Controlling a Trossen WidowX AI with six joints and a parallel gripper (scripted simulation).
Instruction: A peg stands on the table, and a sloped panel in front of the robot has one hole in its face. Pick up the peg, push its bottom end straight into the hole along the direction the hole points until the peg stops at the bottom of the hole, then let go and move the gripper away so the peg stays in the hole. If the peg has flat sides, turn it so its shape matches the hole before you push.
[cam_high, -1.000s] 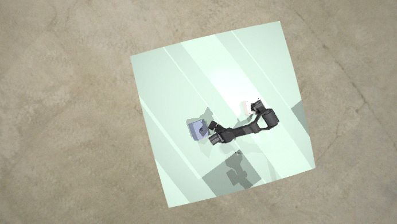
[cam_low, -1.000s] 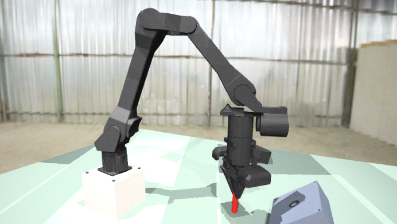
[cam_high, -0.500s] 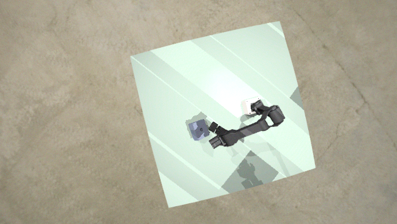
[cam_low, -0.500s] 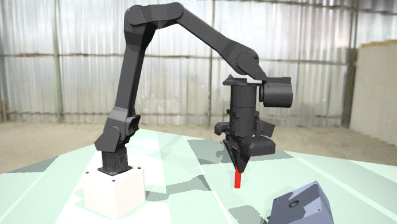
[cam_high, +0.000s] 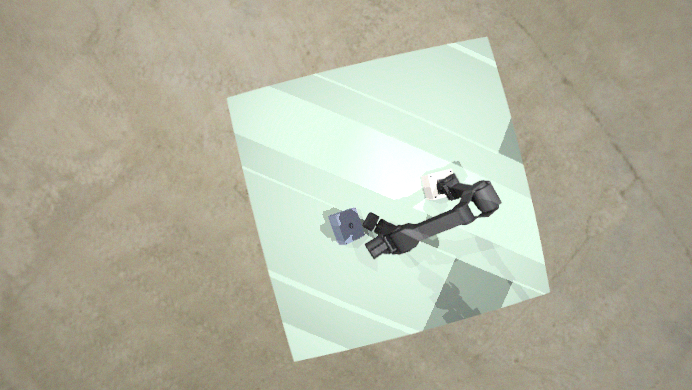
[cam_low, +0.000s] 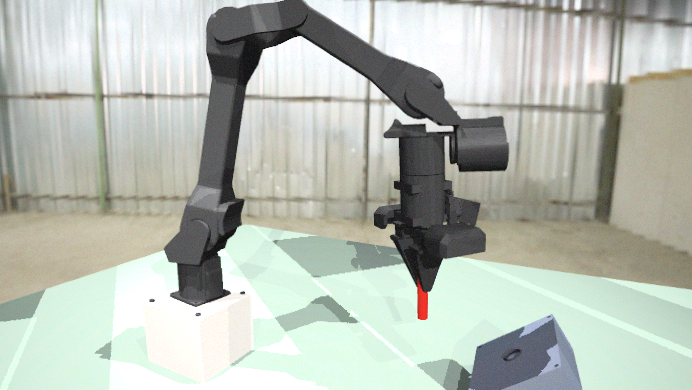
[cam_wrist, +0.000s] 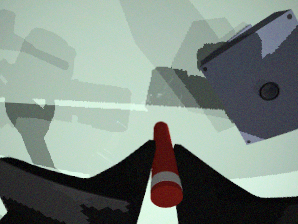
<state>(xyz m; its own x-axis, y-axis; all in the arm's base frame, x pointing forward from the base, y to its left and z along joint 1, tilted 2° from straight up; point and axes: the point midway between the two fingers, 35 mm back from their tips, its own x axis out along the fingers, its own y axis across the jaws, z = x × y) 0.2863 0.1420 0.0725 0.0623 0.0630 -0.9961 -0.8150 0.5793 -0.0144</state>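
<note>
- Your gripper (cam_low: 425, 286) (cam_wrist: 162, 148) points downward, its fingertips pinching the red peg (cam_low: 422, 302) (cam_wrist: 162, 152).
- Peg: upright, round, grey band near its top; lower end hangs above your table (cam_high: 320, 165) (cam_low: 320, 345) (cam_wrist: 100, 150).
- Sloped panel (cam_high: 345, 232) (cam_low: 487, 367) (cam_wrist: 240, 105): near the peg, apart from it; round hole (cam_high: 351, 225) (cam_low: 512, 355) (cam_wrist: 269, 91) unfilled.
- White base block (cam_high: 428, 189) (cam_low: 175, 335): well apart from the panel, under your arm.

I seem to be in a big shed or warehouse. The wall (cam_low: 320, 165) is wavy metal sheets (rather grubby ones) with thin bars across it. The floor (cam_high: 125, 225) (cam_low: 45, 230) is bare, brownish and blotchy, with long cracks running through it.
</note>
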